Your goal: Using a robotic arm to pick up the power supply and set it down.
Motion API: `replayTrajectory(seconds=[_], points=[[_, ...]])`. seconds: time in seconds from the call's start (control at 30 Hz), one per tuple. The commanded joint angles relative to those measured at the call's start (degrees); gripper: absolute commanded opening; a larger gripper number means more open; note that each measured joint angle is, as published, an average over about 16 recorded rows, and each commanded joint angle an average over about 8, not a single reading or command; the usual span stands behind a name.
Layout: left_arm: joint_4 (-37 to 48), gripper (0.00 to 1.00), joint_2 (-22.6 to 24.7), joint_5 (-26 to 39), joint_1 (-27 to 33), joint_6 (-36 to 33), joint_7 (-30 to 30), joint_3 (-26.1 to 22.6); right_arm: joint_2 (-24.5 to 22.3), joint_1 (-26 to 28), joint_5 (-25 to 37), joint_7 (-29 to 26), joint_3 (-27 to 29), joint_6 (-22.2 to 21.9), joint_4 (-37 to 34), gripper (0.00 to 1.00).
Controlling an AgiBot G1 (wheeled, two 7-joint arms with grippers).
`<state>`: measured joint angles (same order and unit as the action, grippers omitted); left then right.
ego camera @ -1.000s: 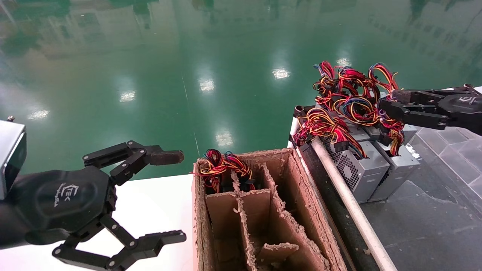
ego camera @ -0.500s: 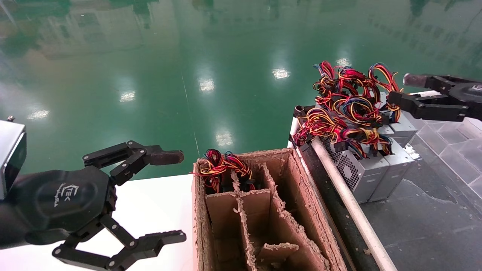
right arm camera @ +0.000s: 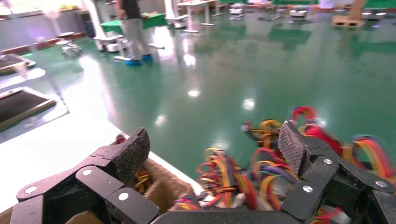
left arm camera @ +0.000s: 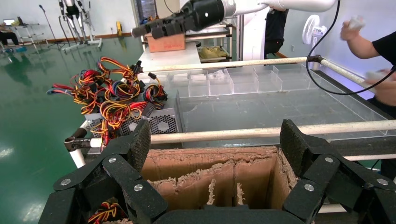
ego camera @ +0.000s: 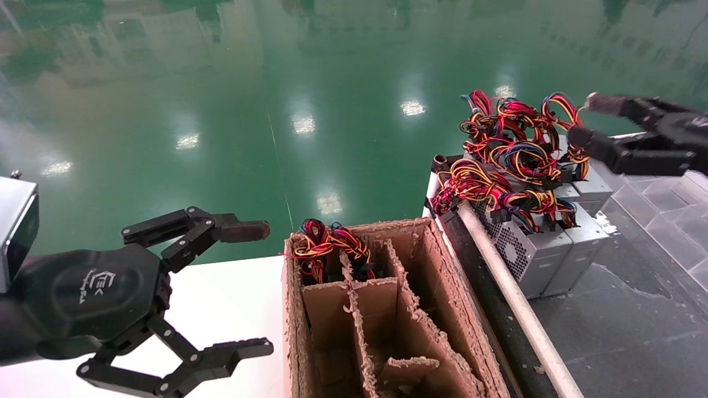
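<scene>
Release looks complete: the right pincer (ego camera: 592,119), clamped among the wires a second ago, now hovers wide and empty above the wire bundle (ego camera: 514,149), lifted clear of it. The power supply (ego camera: 534,251) sits on the dark surface (ego camera: 619,331) at the right, beside its neighbours, just past the white rail (ego camera: 509,293) from the cardboard divider box (ego camera: 437,287). Judging by this, the set-down is done. The left pincer (ego camera: 243,287) hangs parked and wide over the white surface (ego camera: 221,309).

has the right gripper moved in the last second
Yes. The right gripper has lifted up and away from the power supply and its wires, jaws now open and empty.
</scene>
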<state>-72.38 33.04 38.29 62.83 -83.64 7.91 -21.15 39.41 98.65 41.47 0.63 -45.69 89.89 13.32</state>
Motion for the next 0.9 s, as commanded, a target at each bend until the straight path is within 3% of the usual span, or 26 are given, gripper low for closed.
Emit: replayTrajectory(seconds=[0.03, 0.9], points=[[0.00, 1.00, 0.00, 0.00, 0.00, 0.00, 0.00, 0.00, -0.17, -1.47, 0.02, -0.45, 1.18, -0.17, 2.39, 1.00], [0.00, 1.00, 0.00, -0.01, 0.01, 0.00, -0.01, -0.01, -2.45, -20.68, 0.22, -6.35, 16.54, -2.34, 33.60, 1.00]])
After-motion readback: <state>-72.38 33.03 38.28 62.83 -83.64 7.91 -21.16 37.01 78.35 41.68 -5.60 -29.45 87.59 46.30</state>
